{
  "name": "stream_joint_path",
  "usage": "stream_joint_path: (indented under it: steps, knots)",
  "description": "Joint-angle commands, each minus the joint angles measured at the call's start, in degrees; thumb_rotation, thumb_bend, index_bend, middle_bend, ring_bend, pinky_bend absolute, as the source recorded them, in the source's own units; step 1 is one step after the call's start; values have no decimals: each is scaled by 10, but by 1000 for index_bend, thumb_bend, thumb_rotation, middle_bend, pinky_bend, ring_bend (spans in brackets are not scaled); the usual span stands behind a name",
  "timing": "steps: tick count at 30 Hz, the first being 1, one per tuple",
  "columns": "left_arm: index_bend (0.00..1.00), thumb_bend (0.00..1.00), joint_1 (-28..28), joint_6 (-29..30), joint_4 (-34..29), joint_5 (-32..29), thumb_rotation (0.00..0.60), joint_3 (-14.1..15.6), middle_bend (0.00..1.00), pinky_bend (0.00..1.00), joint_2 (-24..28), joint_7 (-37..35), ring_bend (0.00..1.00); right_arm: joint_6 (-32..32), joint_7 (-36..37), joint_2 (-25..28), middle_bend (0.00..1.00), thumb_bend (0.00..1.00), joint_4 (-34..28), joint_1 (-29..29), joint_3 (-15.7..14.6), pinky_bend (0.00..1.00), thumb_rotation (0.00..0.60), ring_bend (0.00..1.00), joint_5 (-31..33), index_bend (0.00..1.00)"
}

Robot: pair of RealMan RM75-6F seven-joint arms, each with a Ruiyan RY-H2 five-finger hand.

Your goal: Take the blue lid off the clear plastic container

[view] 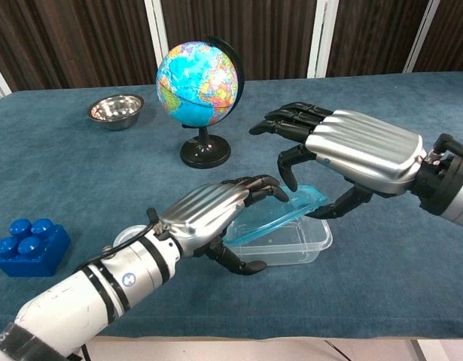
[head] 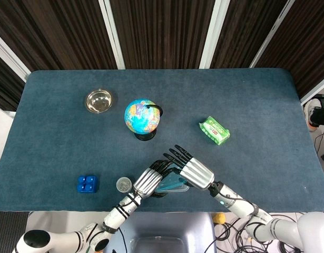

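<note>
- Far left, near the front edge of the table (head: pixel 267 105): blue toy brick (view: pixel 29 242), well apart from the work.
- Back left: small steel bowl (view: pixel 115 109), untouched.
- Just behind the left forearm: small round clear-topped object (head: pixel 124 184), too small to identify.
- Left hand (view: pixel 208 216): curled over the near-left end of the clear plastic container (view: pixel 303 245), dark fingertips (view: pixel 265 186) reaching over the top and the thumb hooked low at the near wall; seemingly bracing the tub, though firm contact cannot be confirmed from these views.
- Behind centre: globe (view: pixel 197 74) on its black stand, clear of both hands.
- Centre front: container resting flat on the table cloth, apparently empty.
- Blue lid (view: pixel 280 218): tilted, right end raised above the rim, left end low and hidden under the left hand; seal on the right side judged broken, but not yet free of the tub.
- Right hand (view: pixel 344 150): arched over the raised end, thumb under the lid's right edge and a finger coming down on top, so pinching the lid, other fingers spread forward toward the globe.
- Behind the right hand, well apart: green packet (head: pixel 214 130).
- Progress, as a judgement: peel begun, roughly midway; left to do: free the left end, lift the lid clear and set it aside.
</note>
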Motion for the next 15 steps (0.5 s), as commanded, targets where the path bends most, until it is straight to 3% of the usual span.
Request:
stream_joint_path:
  steps: [1,15]
  knots:
    - [341,317,0,1,-1,0,600,0,362,286,2,0,194,-1,2,-5,100,480,4,1,-5,0,600,0,-2,620]
    - [340,321,2,8,-14,2,600,0,361,286,11,-10,198,9,-45,-16,152,836,2,-2,-16,0,600,0,-12,722]
